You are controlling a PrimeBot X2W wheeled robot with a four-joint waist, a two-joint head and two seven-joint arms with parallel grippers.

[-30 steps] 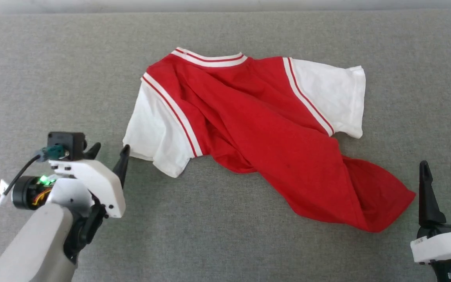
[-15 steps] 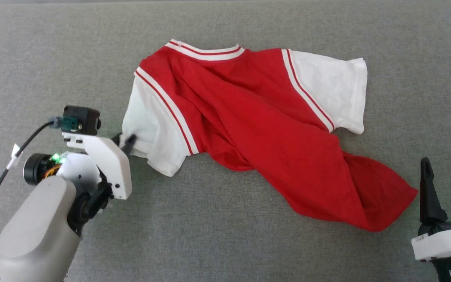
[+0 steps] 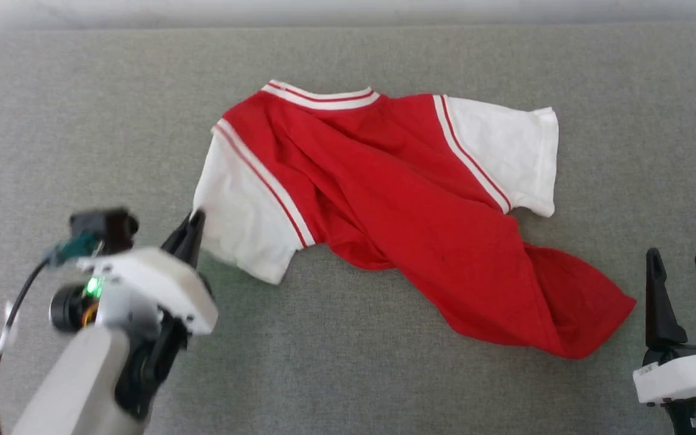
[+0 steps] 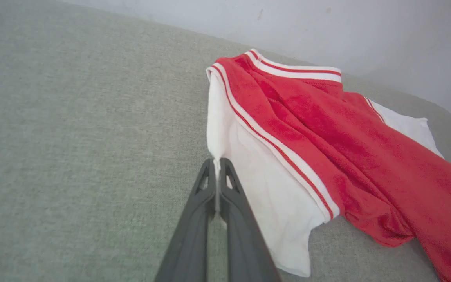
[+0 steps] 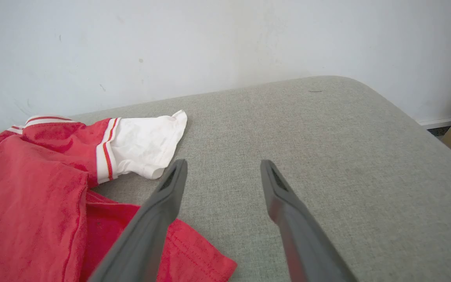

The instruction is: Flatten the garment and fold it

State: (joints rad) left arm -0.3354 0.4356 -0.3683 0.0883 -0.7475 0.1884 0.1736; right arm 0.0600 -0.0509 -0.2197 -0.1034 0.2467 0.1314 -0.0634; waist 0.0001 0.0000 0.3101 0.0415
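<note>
Closest in, the left gripper (image 4: 218,164) has its two dark fingers pressed together. A thin fold of white cloth is pinched between the tips, right at the outer edge of the near white sleeve (image 3: 239,217). It's a slim bite, so I'd say a slow, low pull is the way here: draw that sleeve outward along the grey woven surface (image 3: 348,380), not upward, or the edge may slip free.

On the other side, the right gripper (image 3: 678,261) has its fingers spread wide with nothing between them. It's parked just beside the red hem corner (image 3: 589,326). That corner looks like the natural partner grip. With both ends held, the two arms could tension the cloth in opposite directions.

And it needs that. The red jersey T-shirt with white sleeves (image 3: 408,205) lies mid-surface. Its body is bunched into a long diagonal ridge running from the near shoulder down to that hem, so it's far from flat. Folding looks premature until the ridge is pulled out.

Further back, the red-white striped collar (image 3: 321,98) sits fairly neat, and the far white sleeve (image 3: 505,145) lies spread and mostly smooth, best left alone. Beyond that is the pale wall (image 5: 210,39).
</note>
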